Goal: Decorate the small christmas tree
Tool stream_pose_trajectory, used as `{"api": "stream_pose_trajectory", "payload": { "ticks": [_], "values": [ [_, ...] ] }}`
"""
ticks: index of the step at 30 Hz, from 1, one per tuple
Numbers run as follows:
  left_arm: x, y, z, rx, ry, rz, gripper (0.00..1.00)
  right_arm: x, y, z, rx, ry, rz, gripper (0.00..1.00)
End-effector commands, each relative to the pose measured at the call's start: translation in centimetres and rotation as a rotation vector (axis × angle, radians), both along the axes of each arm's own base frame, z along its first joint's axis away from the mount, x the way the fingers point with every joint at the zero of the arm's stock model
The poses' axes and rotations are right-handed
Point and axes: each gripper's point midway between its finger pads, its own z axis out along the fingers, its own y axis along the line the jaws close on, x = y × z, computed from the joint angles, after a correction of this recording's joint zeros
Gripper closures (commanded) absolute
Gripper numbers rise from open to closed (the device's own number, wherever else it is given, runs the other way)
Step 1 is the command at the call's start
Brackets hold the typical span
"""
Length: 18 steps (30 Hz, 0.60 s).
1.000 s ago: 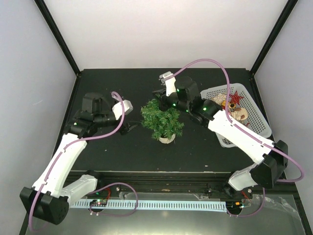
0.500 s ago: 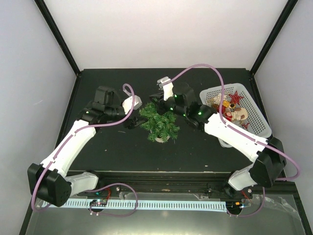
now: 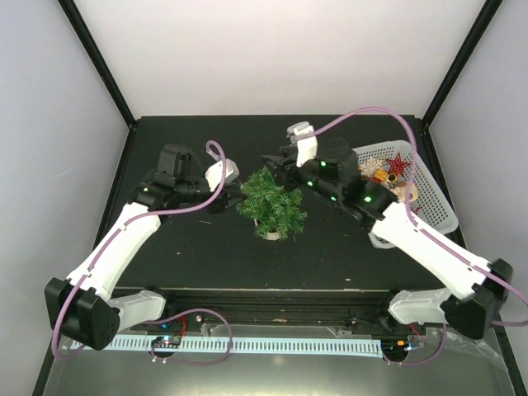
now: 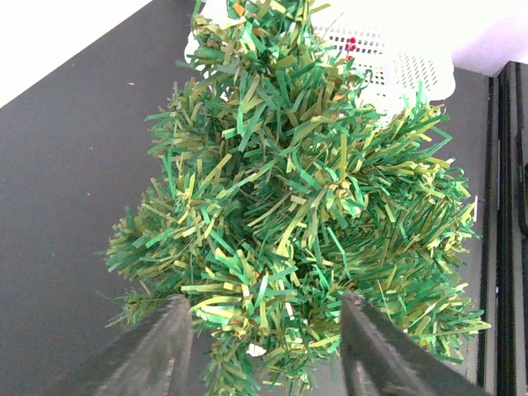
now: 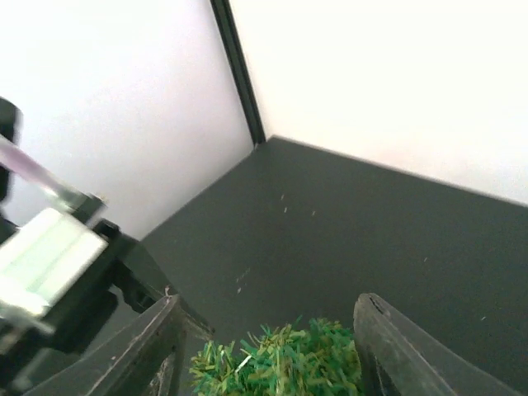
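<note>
- Green and bushy, the artificial small christmas tree (image 3: 271, 202) stands in its little white pot (image 3: 272, 233) mid-way across the black table top (image 3: 190, 256), between your two arms.
- Your left gripper (image 4: 264, 355) is at the tree's left flank. Its fingers (image 4: 157, 351) are spread, with the lower branches between them. The wrist view does not show whether the pads already press on the foliage.
- Your right gripper (image 5: 268, 346) hangs over the far side of the treetop, jaws spread and some foliage between them.
- To the right, well apart from the tree, sits the white plastic mesh basket (image 3: 445, 210) of ornaments, a red star (image 3: 398, 165) among them.
- The step in hand looks like steadying the tree so that the free arm can fetch a decoration.
- Close the left fingers low, near the trunk rather than on the branch tips. The tips will likely bend and let the pot tip or slide.
- Squeeze only enough to stop the tree moving, and do not drag it sideways.
- Lift the right arm clear of the top before swinging to the basket, so the fingers do not snag the foliage.
</note>
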Motion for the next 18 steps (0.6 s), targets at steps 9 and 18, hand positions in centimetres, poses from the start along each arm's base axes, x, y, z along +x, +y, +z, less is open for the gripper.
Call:
{"api": "stream_pose_trajectory", "payload": {
  "ticks": [9, 18],
  "values": [
    [2.5, 0.8, 0.6, 0.069, -0.015, 0.084, 0.75, 0.2, -14.1, -0.6, -0.087, 0.086, -0.520, 0.39],
    [5.5, 3.8, -0.9, 0.147, -0.045, 0.215, 0.77, -0.6, -19.5, -10.2, -0.183, 0.299, -0.647, 0.41]
  ]
}}
